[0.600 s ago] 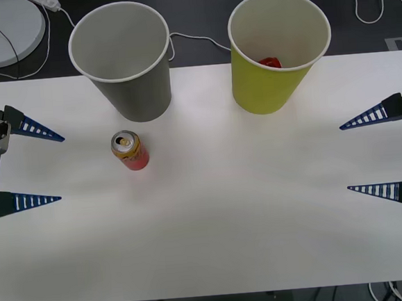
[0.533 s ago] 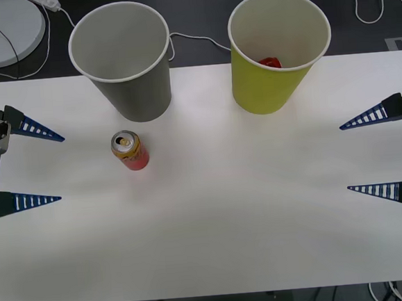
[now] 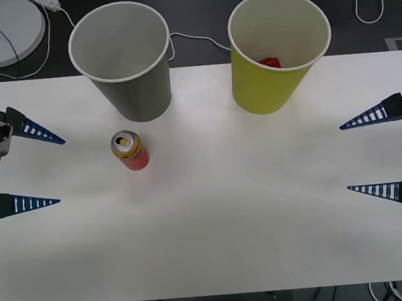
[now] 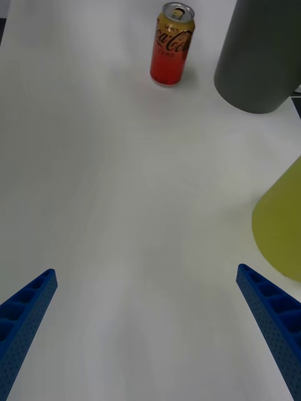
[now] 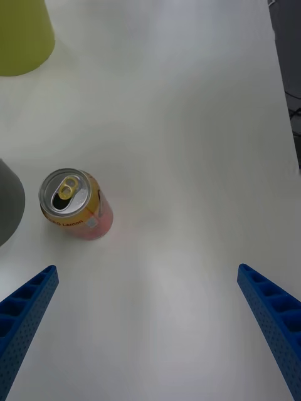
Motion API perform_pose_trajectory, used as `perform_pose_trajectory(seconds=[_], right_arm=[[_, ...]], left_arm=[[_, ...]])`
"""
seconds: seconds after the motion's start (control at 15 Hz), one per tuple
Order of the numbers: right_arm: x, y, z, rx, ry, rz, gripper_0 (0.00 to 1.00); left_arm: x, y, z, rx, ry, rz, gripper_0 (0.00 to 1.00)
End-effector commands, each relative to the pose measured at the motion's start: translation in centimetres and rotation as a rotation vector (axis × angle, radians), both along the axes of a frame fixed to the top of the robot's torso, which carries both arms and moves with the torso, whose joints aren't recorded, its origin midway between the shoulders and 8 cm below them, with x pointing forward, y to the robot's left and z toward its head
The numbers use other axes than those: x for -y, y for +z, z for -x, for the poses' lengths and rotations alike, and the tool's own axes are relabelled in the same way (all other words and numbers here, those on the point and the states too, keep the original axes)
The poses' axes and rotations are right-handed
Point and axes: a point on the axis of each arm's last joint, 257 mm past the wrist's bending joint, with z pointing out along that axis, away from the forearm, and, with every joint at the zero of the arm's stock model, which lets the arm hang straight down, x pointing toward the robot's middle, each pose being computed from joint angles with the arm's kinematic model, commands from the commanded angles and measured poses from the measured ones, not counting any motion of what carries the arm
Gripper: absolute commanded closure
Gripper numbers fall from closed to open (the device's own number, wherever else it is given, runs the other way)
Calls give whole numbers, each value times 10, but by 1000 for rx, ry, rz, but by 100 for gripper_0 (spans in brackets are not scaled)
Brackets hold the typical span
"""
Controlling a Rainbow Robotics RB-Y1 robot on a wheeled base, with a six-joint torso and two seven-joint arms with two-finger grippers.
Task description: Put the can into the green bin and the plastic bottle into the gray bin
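The can (image 3: 129, 150), red and orange-yellow with a gold top, stands upright on the white table (image 3: 249, 230), just in front of the gray bin (image 3: 121, 59). The green bin (image 3: 277, 54) stands to its right at the back. My left gripper (image 3: 62, 171) is open at the table's left edge, with the can (image 5: 75, 207) a short way ahead of it. My right gripper (image 3: 344, 158) is open at the right edge, far from the can (image 4: 172, 44). Both grippers hold nothing. The plastic bottle is out of view.
A small red thing (image 3: 269, 63) lies inside the green bin. Behind the table sit a white round disc (image 3: 3, 30) at the back left and white cables (image 3: 192, 39). Bare tabletop stretches between the two grippers.
My left gripper has shifted very slightly toward the near edge. The can, both bins and the right gripper have not moved.
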Motion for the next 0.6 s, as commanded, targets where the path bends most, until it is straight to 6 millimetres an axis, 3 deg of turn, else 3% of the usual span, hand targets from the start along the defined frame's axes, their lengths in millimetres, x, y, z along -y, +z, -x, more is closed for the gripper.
perform_pose_trajectory(seconds=[0.07,0.6], right_arm=[[0,0,0,0,0,0,0],[0,0,0,0,0,0,0]], left_arm=[[-2,-1,-2,-24,28,63,0],[-12,-20,-10,25,138,245,0]])
